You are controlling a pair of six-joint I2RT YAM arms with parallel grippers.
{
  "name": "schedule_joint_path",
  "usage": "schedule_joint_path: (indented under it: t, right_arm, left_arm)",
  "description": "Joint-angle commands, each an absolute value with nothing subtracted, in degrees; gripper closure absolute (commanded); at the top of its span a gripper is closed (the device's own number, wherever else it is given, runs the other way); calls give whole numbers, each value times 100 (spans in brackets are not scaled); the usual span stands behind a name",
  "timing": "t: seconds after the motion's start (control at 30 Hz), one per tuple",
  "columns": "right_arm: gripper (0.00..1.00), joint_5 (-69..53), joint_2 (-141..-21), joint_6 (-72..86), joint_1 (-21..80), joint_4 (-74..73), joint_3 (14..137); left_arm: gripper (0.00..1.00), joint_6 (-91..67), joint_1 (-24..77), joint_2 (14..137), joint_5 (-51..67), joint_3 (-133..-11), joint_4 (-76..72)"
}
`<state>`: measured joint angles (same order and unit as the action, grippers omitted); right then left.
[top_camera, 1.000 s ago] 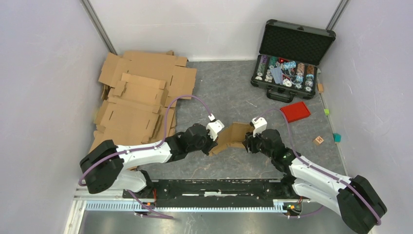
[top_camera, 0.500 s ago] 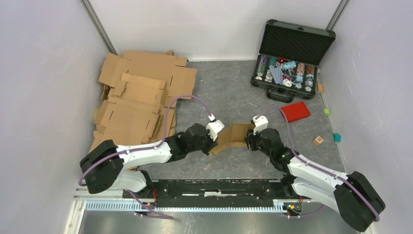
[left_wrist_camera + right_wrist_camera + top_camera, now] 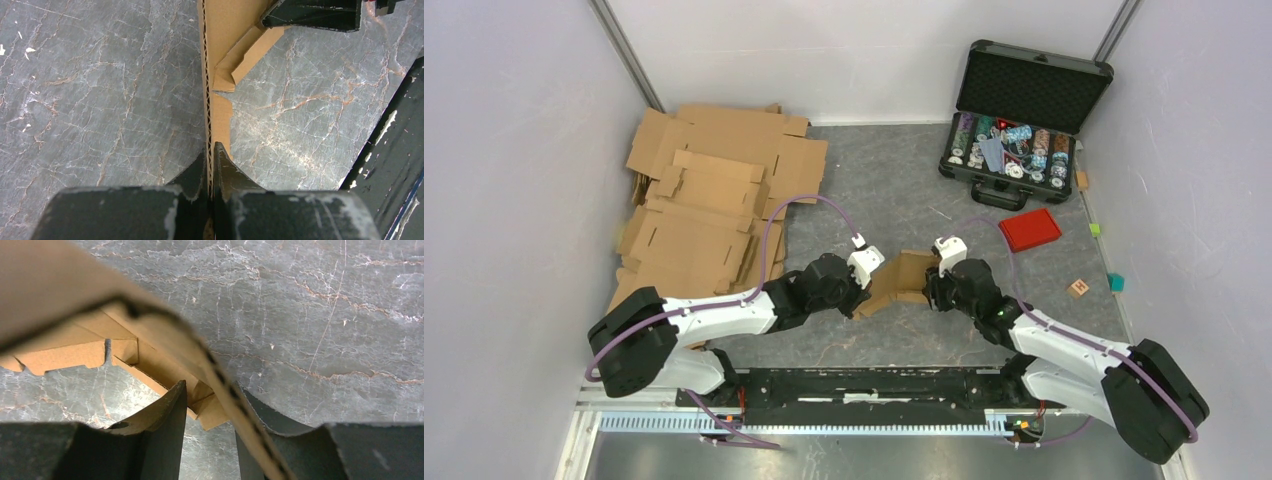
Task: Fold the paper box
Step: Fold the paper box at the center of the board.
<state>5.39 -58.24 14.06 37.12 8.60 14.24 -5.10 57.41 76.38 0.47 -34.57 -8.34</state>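
Flanking veined grey tabletop (image 3: 884, 190), white walls (image 3: 864, 50).

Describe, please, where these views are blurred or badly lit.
Right wrist view: the paper box panel nearest the lens is blurred, while the table behind is sharp. Left wrist view: the box's corrugated edge is crisp. Top view: even light, no glare.

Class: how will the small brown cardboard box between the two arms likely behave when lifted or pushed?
Probably light: the left end effector, shut on one thin edge, seems enough to steady the paper box. Likely stiff across panels, since the corrugated wall stands straight, yet floppy at creases where flaps hang bent. Pushed, it may fold rather than roll.
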Motion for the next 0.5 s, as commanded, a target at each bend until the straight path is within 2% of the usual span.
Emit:
schedule_joint_path:
  t: [0.0,0.47]
  right_arm:
    - [55,38,-5784,1346,3740,560,1816]
    - [54,-648,-5969,1222,3809,422,1744]
  left_arm:
    - [98,-422,5786,7686,21,-3614,-897]
    - [98,-466,5783,7683,20,-3629,-905]
